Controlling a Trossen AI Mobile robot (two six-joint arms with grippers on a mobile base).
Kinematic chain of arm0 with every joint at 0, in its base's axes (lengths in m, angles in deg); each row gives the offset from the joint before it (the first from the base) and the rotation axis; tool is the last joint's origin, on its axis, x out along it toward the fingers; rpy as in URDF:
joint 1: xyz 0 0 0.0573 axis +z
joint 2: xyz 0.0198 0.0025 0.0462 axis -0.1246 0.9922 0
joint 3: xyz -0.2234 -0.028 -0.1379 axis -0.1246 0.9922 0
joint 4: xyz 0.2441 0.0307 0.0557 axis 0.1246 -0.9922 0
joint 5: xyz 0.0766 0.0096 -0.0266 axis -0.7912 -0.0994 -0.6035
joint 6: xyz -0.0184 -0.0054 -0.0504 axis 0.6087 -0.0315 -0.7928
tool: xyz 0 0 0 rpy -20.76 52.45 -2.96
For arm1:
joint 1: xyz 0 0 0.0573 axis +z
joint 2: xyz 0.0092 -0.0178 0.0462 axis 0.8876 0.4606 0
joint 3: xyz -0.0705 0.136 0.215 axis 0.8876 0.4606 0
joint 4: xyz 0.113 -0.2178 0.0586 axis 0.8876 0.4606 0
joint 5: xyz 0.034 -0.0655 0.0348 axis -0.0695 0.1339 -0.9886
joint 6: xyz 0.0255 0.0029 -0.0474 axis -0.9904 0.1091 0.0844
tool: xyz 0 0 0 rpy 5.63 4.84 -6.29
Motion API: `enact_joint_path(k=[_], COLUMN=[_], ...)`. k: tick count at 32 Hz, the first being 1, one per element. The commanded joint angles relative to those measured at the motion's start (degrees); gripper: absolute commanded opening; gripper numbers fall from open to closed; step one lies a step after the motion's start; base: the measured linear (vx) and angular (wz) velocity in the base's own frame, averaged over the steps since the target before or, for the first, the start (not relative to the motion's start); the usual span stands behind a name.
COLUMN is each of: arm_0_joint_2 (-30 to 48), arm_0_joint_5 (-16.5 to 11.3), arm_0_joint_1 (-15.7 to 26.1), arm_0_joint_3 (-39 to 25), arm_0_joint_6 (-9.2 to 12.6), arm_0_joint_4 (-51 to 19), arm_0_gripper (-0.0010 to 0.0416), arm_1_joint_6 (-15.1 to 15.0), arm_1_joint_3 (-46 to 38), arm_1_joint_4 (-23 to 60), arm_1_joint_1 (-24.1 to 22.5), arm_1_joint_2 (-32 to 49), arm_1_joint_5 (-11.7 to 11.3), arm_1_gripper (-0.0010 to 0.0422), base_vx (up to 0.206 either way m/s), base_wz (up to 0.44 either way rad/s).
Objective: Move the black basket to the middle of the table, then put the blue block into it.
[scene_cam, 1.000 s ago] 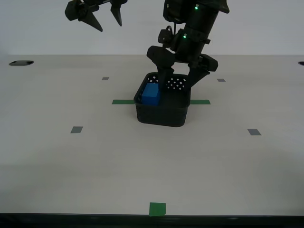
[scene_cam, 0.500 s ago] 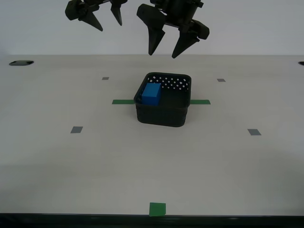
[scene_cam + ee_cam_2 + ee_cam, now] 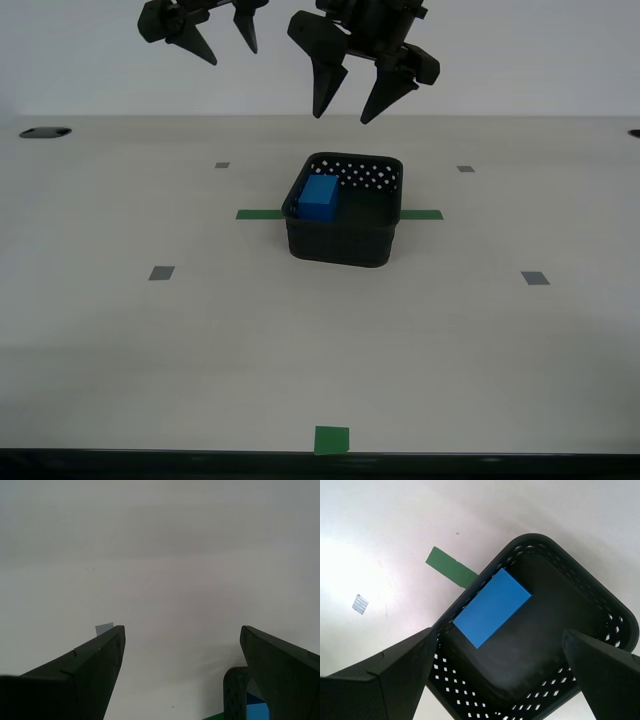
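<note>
The black basket (image 3: pixel 343 215) sits on the table (image 3: pixel 200 330) over the green tape strip (image 3: pixel 258 214). The blue block (image 3: pixel 319 197) lies inside it, against the wall on the exterior view's left. The first wrist view shows the blue block (image 3: pixel 492 607) in the basket (image 3: pixel 600 605) from above. My first gripper (image 3: pixel 342 115) hangs open and empty above the basket (image 3: pixel 500 637). My second gripper (image 3: pixel 231 56) is open and empty, high up toward the exterior view's left (image 3: pixel 182 630); the second wrist view shows a basket corner (image 3: pixel 234 695).
Small grey squares (image 3: pixel 161 273) (image 3: pixel 535 278) (image 3: pixel 466 168) (image 3: pixel 221 165) mark the tabletop. A green square (image 3: pixel 332 440) sits at the front edge. A dark round hole (image 3: pixel 45 132) is at the far corner on the exterior view's left.
My first gripper has risen from inside the basket to well above it, open and empty. The blue block stays in the basket. The second gripper has not moved.
</note>
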Motion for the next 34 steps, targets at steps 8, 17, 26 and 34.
enact_joint_path(k=[8, 17, 26, 34], arm_0_joint_2=[0.02, 0.02, 0.02, 0.02], arm_0_joint_5=[0.0, 0.0, 0.0, 0.0], arm_0_joint_1=[0.0, 0.0, 0.0, 0.0], arm_0_joint_3=[-0.02, -0.02, -0.02, -0.02], arm_0_joint_6=[-0.07, -0.07, -0.07, -0.07], arm_0_joint_4=[0.87, 1.31, 1.36, 1.36], arm_0_gripper=[0.035, 0.0351, 0.035, 0.0351], arm_1_joint_6=[-0.11, -0.11, -0.11, -0.11], arm_1_joint_3=[-0.04, -0.04, -0.04, -0.04], arm_1_joint_4=[-0.07, -0.09, -0.48, -0.87], arm_1_joint_1=[-0.02, 0.0, 0.0, -0.02], arm_1_joint_2=[-0.04, -0.04, -0.04, -0.04], arm_1_joint_5=[0.15, 0.15, 0.17, 0.15], arm_1_gripper=[0.0314, 0.0314, 0.0314, 0.0314], base_vx=[0.0, 0.0, 0.0, 0.0], base_wz=[0.0, 0.0, 0.0, 0.0])
